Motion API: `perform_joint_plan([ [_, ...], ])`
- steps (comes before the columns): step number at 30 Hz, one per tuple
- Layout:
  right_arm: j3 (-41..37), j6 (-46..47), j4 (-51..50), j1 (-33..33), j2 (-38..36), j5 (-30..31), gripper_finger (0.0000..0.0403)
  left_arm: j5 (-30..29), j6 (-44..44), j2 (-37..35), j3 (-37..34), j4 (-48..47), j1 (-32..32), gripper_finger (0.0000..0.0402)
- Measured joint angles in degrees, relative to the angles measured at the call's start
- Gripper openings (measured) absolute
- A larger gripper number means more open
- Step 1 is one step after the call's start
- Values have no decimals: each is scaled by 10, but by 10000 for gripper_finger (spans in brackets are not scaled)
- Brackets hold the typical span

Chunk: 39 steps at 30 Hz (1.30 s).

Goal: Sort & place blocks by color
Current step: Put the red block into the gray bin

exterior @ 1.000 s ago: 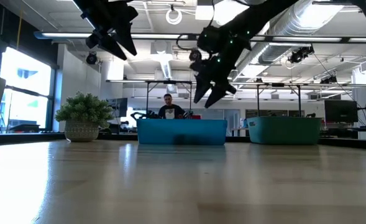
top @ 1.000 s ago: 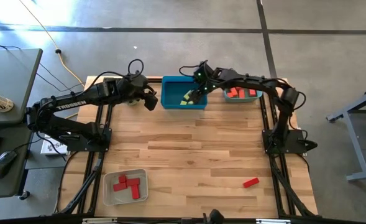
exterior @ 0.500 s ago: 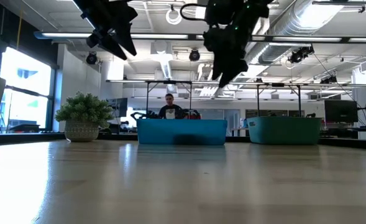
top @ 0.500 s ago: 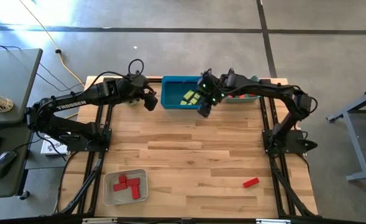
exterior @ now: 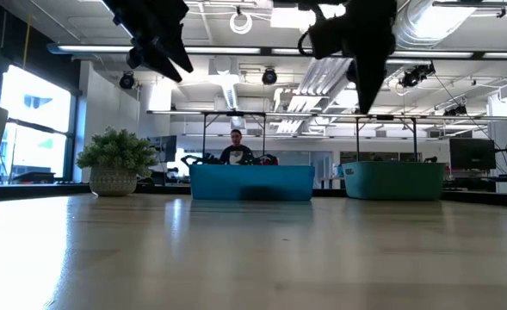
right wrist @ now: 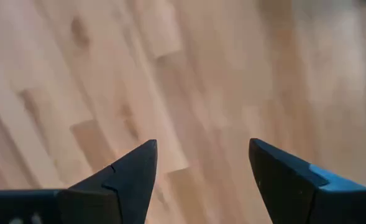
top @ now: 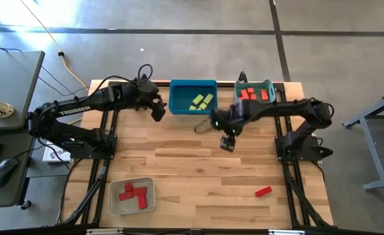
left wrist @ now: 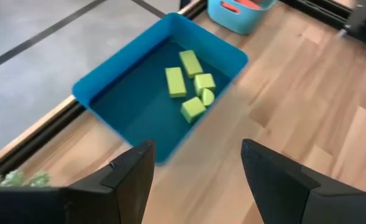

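Blocks are found in four places. Yellow-green blocks (top: 202, 102) lie inside the blue tray (top: 177, 104) at the far edge of the table (top: 198, 170); the left wrist view shows five of them (left wrist: 192, 81), clustered and partly touching. Red blocks (top: 252, 95) sit in the teal tray (top: 270, 86) just beside the blue one. More red blocks (top: 132, 194) lie in the grey tray (top: 113, 202) near the front left corner. One loose red block (top: 263, 192) rests on the bare wood near the front right, well apart from every tray.

Right gripper (top: 228, 141) hangs over open tabletop in front of the two far trays, fingers (right wrist: 123, 174) spread with only wood grain between them; nothing is held. Left gripper (top: 159, 111) hovers beside the blue tray's left end, raised above the table, fingers (left wrist: 123, 174) parted and empty.

A potted plant (exterior: 115, 161) stands at the far left of the table in the low view. A person (exterior: 235, 148) is visible in the room beyond the blue tray.
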Motion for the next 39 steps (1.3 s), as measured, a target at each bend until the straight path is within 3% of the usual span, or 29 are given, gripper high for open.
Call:
perform_joint_plan([
  [17, -92, 153, -21, 284, 0, 21, 240, 4, 15, 2, 0, -5, -54, 227],
  [29, -101, 184, -15, 402, 0, 41, 240, 4, 15, 26, 0, -9, -73, 227],
  [39, -105, 183, 15, 493, 1, 112, 240, 4, -51, 61, 0, -9, -103, 227],
])
